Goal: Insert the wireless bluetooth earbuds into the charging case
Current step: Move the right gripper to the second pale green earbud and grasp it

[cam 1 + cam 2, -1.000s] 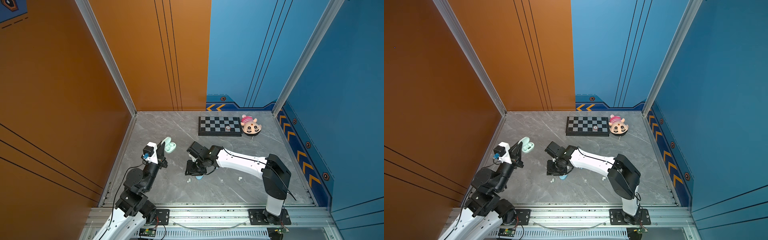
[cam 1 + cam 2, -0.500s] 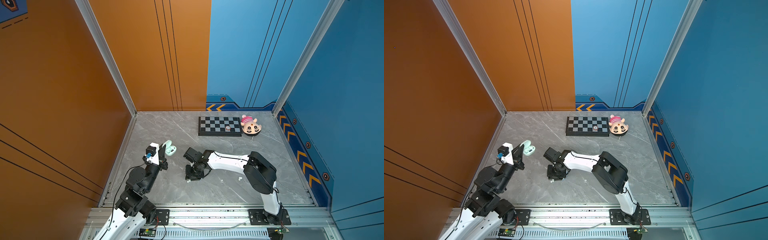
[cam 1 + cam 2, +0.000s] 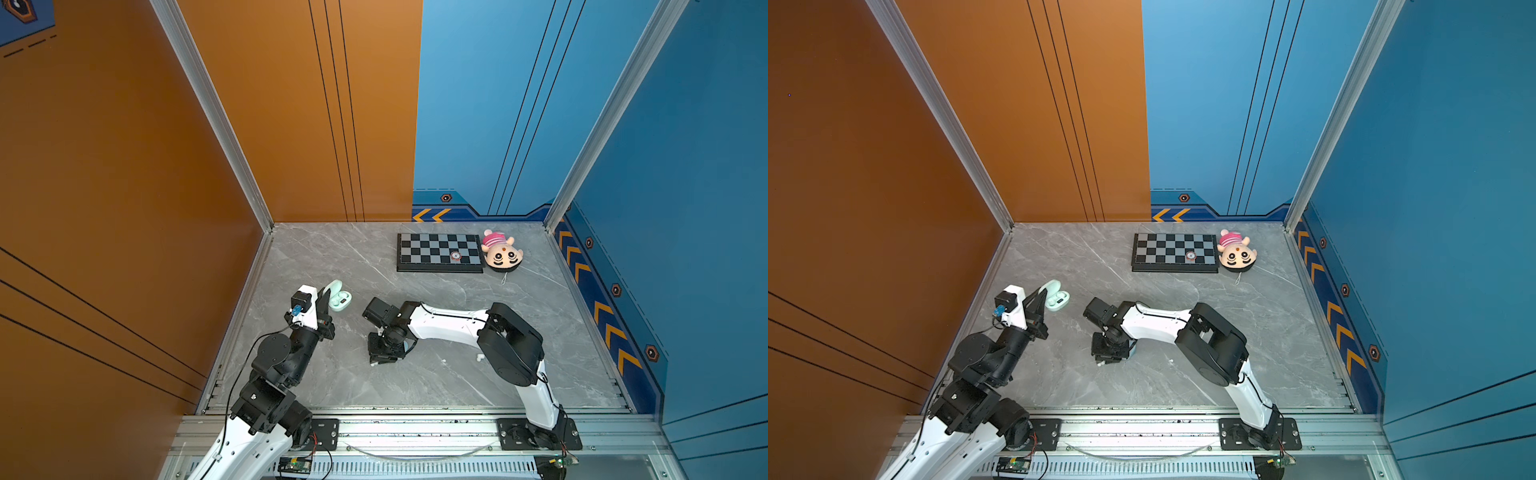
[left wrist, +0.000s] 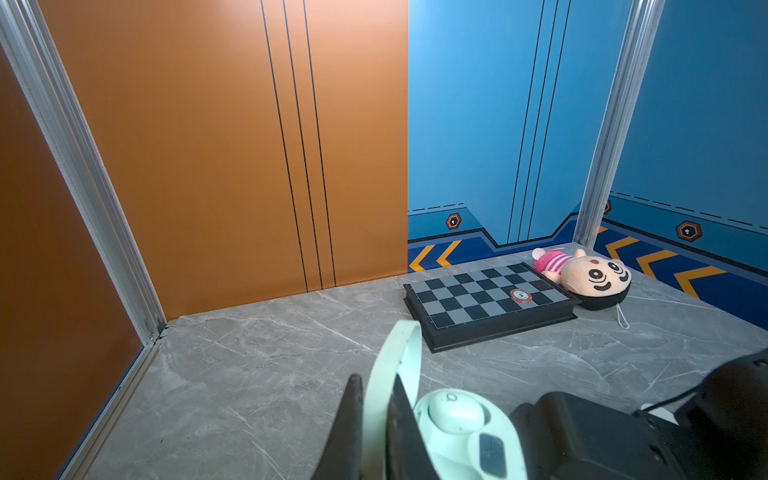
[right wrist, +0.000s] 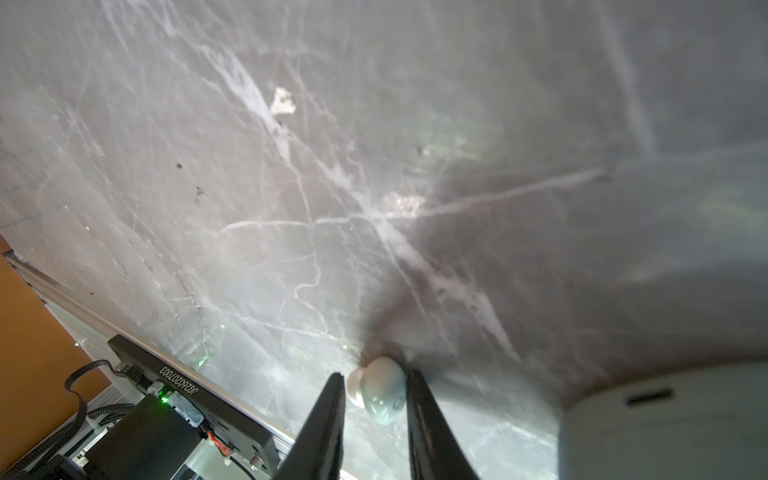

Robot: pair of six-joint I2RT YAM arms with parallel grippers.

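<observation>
Closing on pale earbud [image 5: 380, 395] with right end effector [image 5: 375, 379] toward table's [image 3: 457, 374] front edge. Clamping open charging case [image 4: 457, 419] by lid [image 4: 399, 345] with left end effector [image 4: 376, 380] near left edge. Probably featherlight, hard, slick: squeeze gently across widest part.

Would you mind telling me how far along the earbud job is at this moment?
Done: one earbud looks seated in the mint case, lid pinched open by the left gripper. In hand: the right gripper has its jaws either side of a second earbud on the table. Left: lifting and seating it; another loose bud waits.
</observation>
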